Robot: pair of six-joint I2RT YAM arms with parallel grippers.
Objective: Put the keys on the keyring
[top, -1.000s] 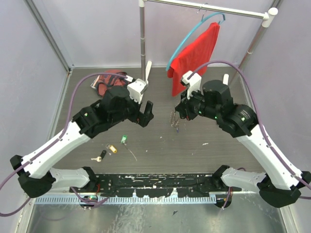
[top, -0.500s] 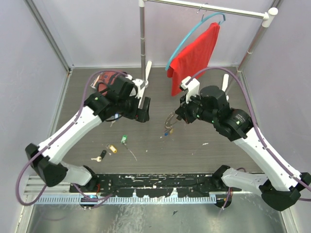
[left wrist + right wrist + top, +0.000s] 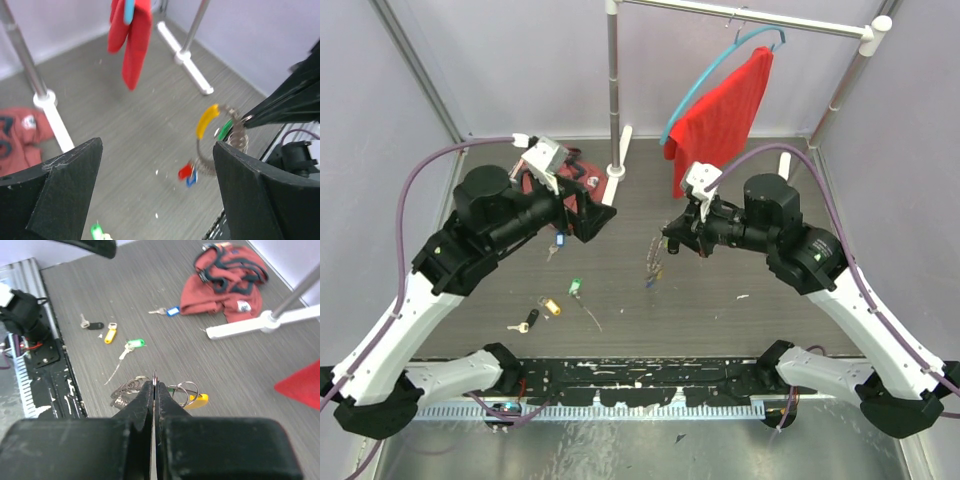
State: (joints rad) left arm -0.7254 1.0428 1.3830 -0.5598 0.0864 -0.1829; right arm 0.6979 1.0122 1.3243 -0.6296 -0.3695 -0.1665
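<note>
My right gripper point(image 3: 667, 231) is shut on the rim of the keyring point(image 3: 654, 262) and holds it above the table. The ring bunch hangs below the closed tips point(image 3: 154, 383), with wire loops point(image 3: 131, 386) and a yellow tag point(image 3: 198, 400). In the left wrist view the keyring point(image 3: 220, 150) carries yellow, green, red and blue tags. My left gripper point(image 3: 594, 216) is open and empty, raised and facing the keyring; its fingers point(image 3: 60, 190) are wide apart. Loose keys lie on the table: green point(image 3: 575, 287), yellow point(image 3: 551, 307), black point(image 3: 528, 322) and blue point(image 3: 172, 311).
A crumpled red cloth point(image 3: 227, 277) lies at the back left beside the rack's white foot point(image 3: 260, 322). The rack pole point(image 3: 613, 90) stands at the back centre, with a red shirt point(image 3: 720, 110) on a blue hanger. A black rail point(image 3: 640, 375) runs along the front edge.
My right gripper has moved slightly left, still holding the keyring above the table. My left arm has swung back and up, and its gripper now points right toward the keyring.
</note>
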